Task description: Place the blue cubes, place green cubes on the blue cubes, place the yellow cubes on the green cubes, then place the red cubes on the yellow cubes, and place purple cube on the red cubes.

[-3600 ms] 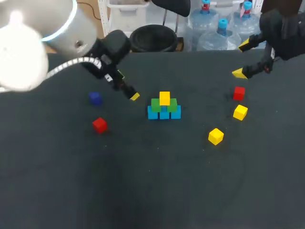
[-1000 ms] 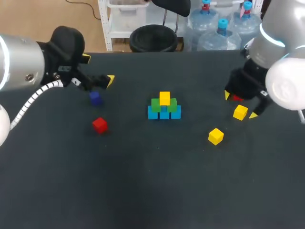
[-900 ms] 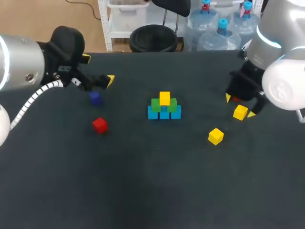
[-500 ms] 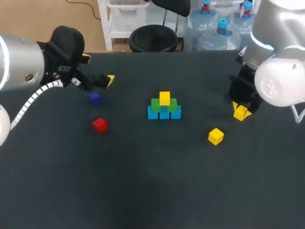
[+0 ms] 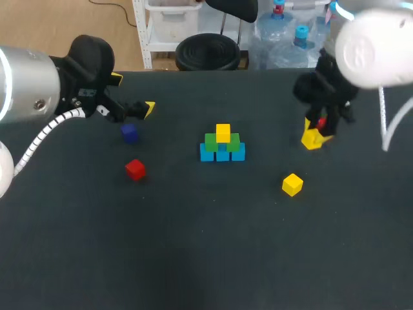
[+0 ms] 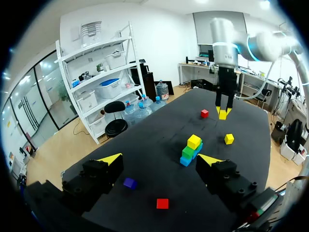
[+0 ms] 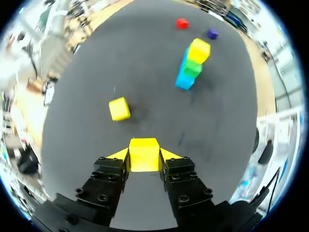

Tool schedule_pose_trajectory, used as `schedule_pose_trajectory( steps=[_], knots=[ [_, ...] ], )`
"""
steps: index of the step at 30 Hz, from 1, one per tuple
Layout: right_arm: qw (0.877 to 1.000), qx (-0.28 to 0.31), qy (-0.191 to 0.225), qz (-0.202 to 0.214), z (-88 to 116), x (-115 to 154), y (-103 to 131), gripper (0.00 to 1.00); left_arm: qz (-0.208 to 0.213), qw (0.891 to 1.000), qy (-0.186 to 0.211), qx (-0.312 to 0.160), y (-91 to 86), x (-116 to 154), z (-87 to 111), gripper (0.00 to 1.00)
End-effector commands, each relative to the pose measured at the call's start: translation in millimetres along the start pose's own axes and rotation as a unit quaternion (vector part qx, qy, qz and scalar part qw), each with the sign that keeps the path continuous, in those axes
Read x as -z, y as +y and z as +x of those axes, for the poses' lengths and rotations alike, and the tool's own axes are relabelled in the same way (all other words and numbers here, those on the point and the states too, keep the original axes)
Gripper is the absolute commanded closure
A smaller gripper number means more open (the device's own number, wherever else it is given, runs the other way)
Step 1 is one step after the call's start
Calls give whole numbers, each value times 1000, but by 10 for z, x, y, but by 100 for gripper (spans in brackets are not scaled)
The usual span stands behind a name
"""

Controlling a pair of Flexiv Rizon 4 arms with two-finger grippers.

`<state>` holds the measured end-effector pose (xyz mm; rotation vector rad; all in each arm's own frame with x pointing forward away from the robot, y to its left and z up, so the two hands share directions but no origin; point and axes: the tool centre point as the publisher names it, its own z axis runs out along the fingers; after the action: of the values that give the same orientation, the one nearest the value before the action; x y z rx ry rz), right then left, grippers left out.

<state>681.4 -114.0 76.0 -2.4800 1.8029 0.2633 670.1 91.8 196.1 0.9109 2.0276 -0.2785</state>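
Note:
The stack stands mid-table: a row of blue cubes (image 5: 222,154), green cubes (image 5: 221,143) on them, one yellow cube (image 5: 222,132) on top. My right gripper (image 5: 314,137) hangs above the table right of the stack, shut on a second yellow cube (image 7: 144,150). A third yellow cube (image 5: 292,184) lies loose at the front right. One red cube (image 5: 321,123) sits just behind the right gripper, another red cube (image 5: 135,169) at the left. The purple cube (image 5: 129,133) lies below my left gripper (image 5: 133,94), which stands open and empty.
In the left wrist view the purple cube (image 6: 129,182) and the left red cube (image 6: 162,203) lie under the open fingers, with the stack (image 6: 191,150) farther ahead. The dark table (image 5: 206,245) runs wide toward the front edge.
My right gripper came down over the yellow cube at the right, shut on it and lifted it up and slightly leftward. The left arm rose and moved leftward.

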Motion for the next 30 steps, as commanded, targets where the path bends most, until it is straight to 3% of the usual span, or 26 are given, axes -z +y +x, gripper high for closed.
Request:
schedule_pose_trajectory(
  steps=[1,8,12,17,30],
  knots=[
    [995,-97,-4,15,-202,303,125,100,3,1000,-2,0,13,2,11,0],
    [984,-173,-15,30,-420,425,198,100,3,1000,-2,0,13,2,11,0],
    [975,-212,-50,52,-542,462,117,100,3,1000,-2,0,13,2,11,0],
    [974,-204,-72,61,-726,463,43,100,3,1000,-2,0,13,2,11,0],
    [991,-129,-17,21,-1053,556,-237,100,3,1000,-2,0,13,2,11,0]
  ],
)
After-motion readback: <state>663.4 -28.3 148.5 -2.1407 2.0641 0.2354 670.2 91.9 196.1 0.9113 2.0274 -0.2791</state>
